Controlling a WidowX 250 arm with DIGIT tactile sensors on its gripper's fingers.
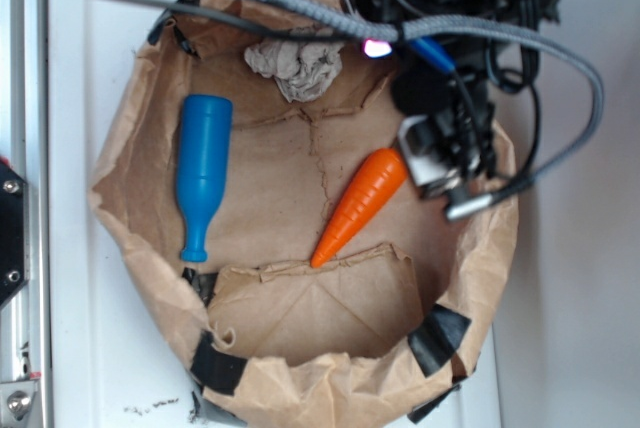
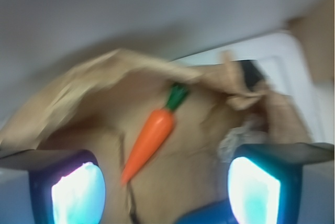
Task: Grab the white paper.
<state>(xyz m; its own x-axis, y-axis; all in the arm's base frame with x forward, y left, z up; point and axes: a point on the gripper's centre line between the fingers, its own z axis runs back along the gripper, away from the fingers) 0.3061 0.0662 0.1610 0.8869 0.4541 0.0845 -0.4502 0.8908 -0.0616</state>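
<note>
The gripper [image 2: 166,182] is seen with fingers [image 2: 78,190] spread, nothing between them; the white paper [image 1: 295,66] lies apart in the bag [image 1: 130,128].

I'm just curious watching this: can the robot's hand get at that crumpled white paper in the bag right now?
Probably yes. The white paper lies uncovered on the floor of the brown paper bag, apart from the carrot and the blue bottle. The hand is open and empty above the bag, with nothing between them.
</note>
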